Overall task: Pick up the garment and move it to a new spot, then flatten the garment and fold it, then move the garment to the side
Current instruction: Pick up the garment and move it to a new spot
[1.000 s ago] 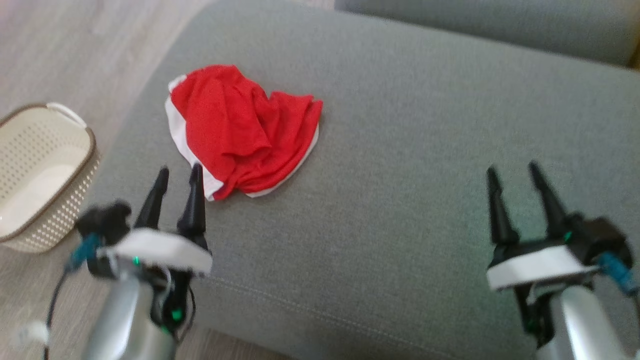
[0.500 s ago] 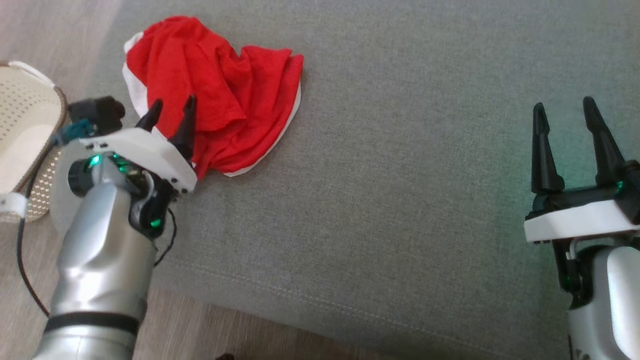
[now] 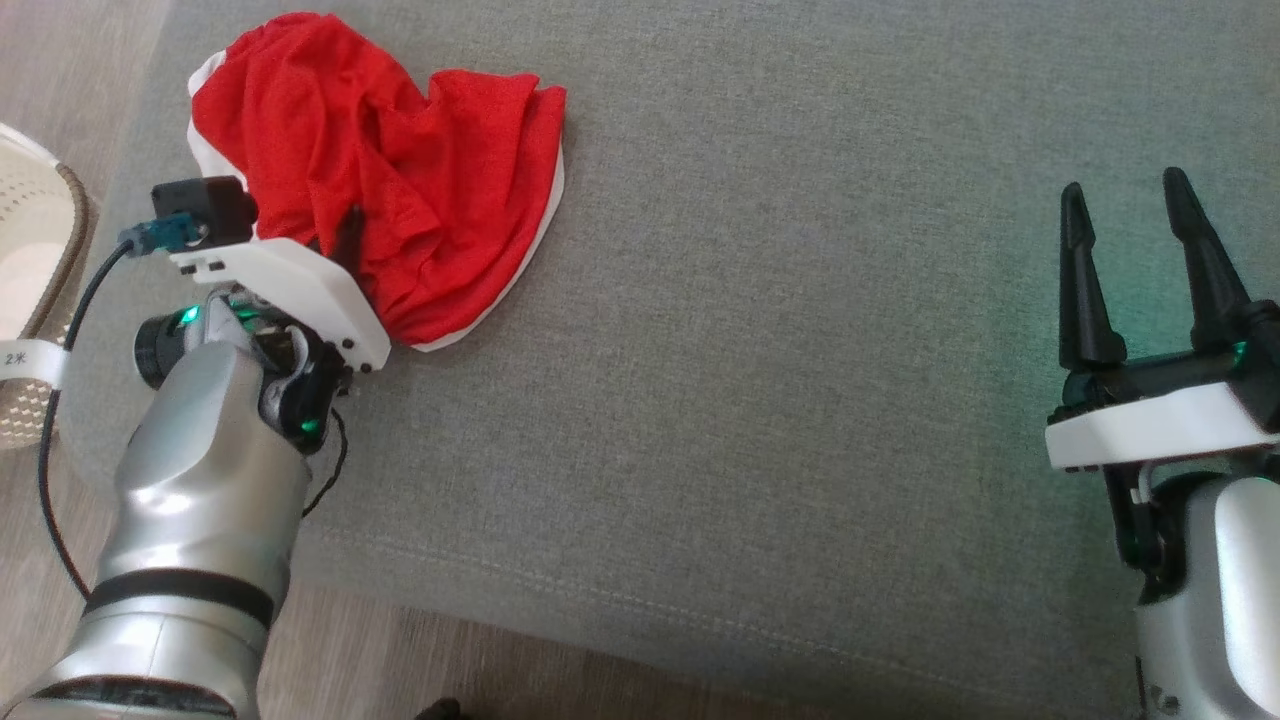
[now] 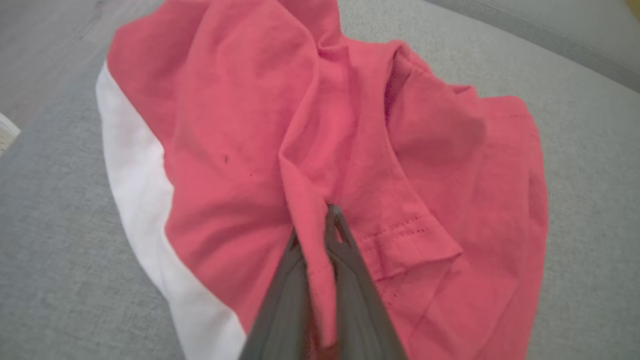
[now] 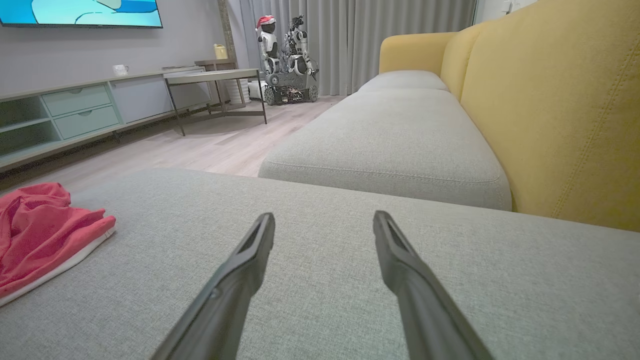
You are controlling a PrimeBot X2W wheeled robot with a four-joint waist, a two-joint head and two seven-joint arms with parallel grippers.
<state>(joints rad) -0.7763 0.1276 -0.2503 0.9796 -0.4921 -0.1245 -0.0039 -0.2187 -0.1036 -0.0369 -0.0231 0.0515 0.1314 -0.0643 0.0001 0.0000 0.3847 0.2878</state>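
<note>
Left end effector (image 4: 321, 222) has pinched shut on the garment (image 4: 235, 125).

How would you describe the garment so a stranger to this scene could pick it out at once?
Find the grey cushion; near its left end, by the cream basket, lies the garment. It is a crumpled cloth, bright red with a white border, a fold pinched in the left pincer.

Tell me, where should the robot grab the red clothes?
Probably the raised fold in the red garment, from its near left edge, where the left gripper is pinched on it. The crumpled cloth stands up there in a thin ridge; flat parts lie tight on the cushion.
</note>
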